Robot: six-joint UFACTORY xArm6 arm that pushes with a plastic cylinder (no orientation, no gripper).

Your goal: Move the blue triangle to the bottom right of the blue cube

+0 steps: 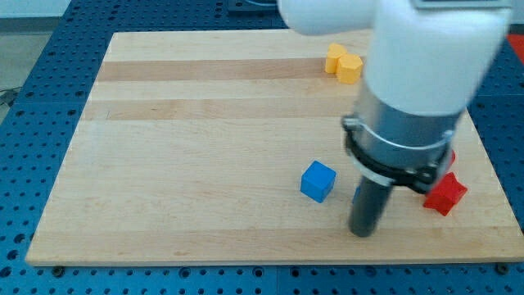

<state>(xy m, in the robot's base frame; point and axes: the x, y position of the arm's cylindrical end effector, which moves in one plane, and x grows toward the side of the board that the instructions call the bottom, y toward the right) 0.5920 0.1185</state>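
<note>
A wooden board [205, 147] lies on a blue perforated table [49, 49]. Taking the blue cube [318, 181] as the mark, it sits right of the board's centre, toward the view's bottom. Above it and a little to its right, near the board's top edge, two yellow blocks [343, 64] touch each other. Just right of the cube and slightly lower, my tip [361, 232] rests on the board; the rod has no fingers and holds nothing. A sliver of blue [357, 193] shows at the rod's left edge, possibly the blue triangle, mostly hidden. Farther right of the cube sits a red block [445, 194], partly behind the arm [409, 98].
</note>
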